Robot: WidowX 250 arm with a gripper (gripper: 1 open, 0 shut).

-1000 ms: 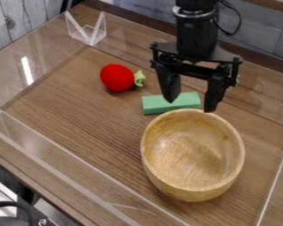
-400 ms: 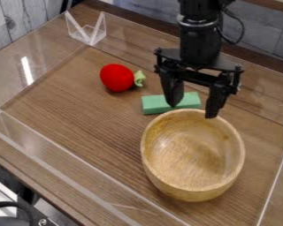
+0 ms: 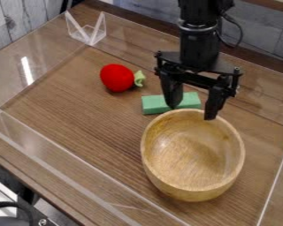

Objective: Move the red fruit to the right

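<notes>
The red fruit (image 3: 117, 77) is a small round toy with a green leafy tip, lying on the wooden table left of centre. My gripper (image 3: 194, 103) points straight down to its right, open, with its two black fingers spread wide and nothing between them. It hovers over a flat green block (image 3: 164, 103) and the far rim of the wooden bowl (image 3: 193, 154). A clear gap separates the gripper from the fruit.
The big wooden bowl sits in the front right part of the table. Low clear plastic walls (image 3: 38, 146) fence the table on all sides. A clear plastic stand (image 3: 85, 29) is at the back left corner.
</notes>
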